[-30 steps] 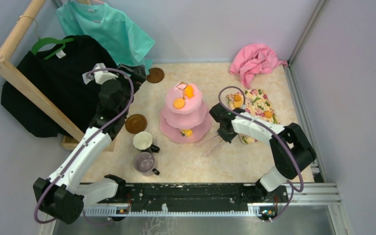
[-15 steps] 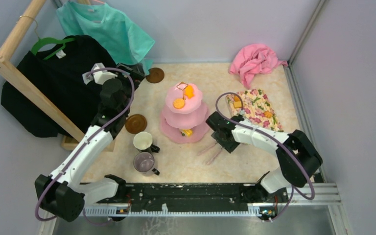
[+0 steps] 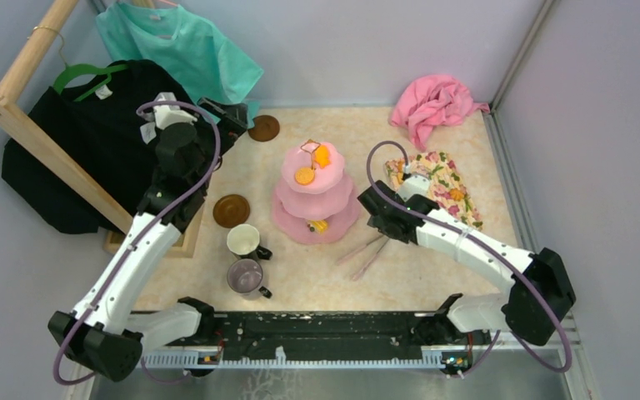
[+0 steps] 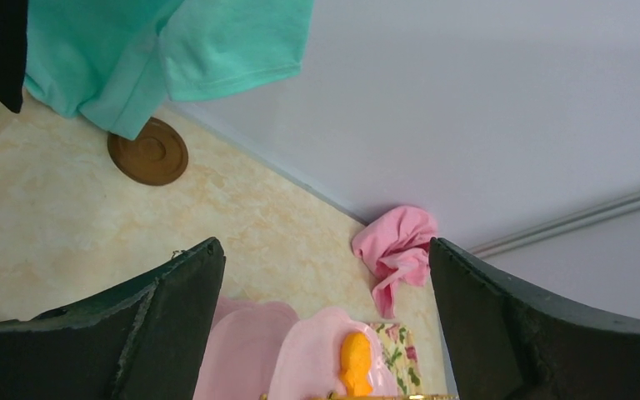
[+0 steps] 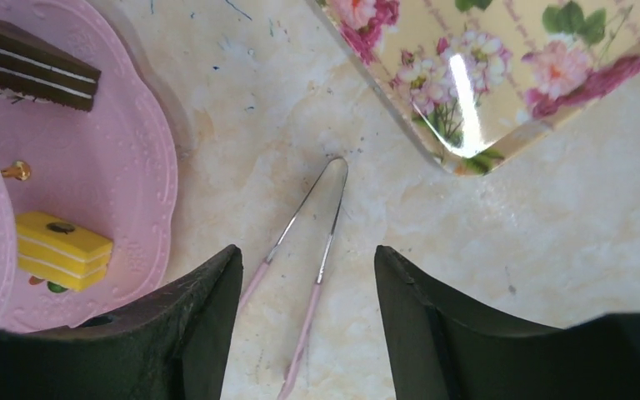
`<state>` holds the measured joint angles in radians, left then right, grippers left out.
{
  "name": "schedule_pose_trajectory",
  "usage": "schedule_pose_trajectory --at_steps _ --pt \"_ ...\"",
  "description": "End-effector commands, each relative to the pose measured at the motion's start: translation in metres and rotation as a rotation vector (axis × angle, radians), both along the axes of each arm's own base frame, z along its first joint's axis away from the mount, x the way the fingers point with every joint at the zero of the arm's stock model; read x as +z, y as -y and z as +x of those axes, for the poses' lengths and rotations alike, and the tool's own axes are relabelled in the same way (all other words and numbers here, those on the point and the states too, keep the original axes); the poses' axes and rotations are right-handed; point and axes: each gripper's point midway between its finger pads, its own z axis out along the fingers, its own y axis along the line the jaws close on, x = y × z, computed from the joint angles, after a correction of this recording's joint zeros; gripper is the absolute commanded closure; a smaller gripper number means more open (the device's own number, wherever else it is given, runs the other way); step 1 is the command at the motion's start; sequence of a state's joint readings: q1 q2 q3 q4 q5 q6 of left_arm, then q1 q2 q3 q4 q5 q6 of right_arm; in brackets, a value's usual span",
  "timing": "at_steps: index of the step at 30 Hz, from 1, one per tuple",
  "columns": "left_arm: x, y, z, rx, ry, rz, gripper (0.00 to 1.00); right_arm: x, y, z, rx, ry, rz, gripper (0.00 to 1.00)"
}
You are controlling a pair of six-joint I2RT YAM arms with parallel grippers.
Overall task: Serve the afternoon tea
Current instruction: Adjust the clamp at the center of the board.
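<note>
Cake stand point(image 3: 315, 196) stood at the centre of the desk point(image 3: 342, 283). Its top tier carried orange snacks point(image 3: 304, 176). The bottom tier carried a yellow slice point(image 5: 62, 250) and a brown slice point(image 5: 29, 62).

White mug point(image 3: 243, 240) and grey-purple mug point(image 3: 246, 275) stood close together left of the stand, the grey-purple one nearer the front. One saucer point(image 3: 231, 210) lay just behind the white mug. A second saucer point(image 3: 264, 127) lay at the back, by the teal shirt point(image 3: 183, 50).

Left jaws: released, spread wide, empty, raised over the back left of the desk.

Right jaws: released, empty, held above pink-handled tongs point(image 5: 333, 175), which lay flat on the desk between the stand and the floral mat point(image 3: 437, 187).
</note>
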<state>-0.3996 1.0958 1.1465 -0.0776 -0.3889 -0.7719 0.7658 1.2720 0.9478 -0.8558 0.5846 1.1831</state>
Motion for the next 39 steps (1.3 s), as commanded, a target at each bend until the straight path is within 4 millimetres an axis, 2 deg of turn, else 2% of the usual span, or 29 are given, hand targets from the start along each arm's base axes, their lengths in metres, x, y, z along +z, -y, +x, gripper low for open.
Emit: schedule_pose_trajectory --at_steps 1,4,10,15,22,30,39 --pt "-0.008 0.015 -0.014 -0.098 -0.076 0.021 0.04 0.024 0.002 0.012 0.23 0.061 -0.146 0.43" --pt "-0.013 0.012 -0.021 -0.097 -0.095 0.026 0.04 0.022 -0.007 0.013 0.344 0.046 -0.168 0.47" --pt "-0.016 0.003 -0.022 -0.058 -0.072 0.05 0.02 0.014 -0.034 0.014 0.514 0.021 -0.193 0.47" --pt "-0.018 -0.007 -0.022 0.006 0.0 -0.056 0.03 0.031 -0.042 0.015 0.562 0.04 -0.236 0.44" --pt "-0.026 -0.003 -0.001 0.032 0.0 -0.042 0.04 0.058 -0.042 0.022 0.643 0.104 -0.293 0.4" --pt "-0.016 0.002 -0.003 -0.007 0.014 -0.003 0.04 0.032 -0.026 0.018 0.769 0.033 -0.454 0.36" --pt "-0.021 0.005 -0.01 -0.036 0.003 -0.027 0.04 0.014 -0.03 0.007 0.898 -0.003 -0.451 0.35"
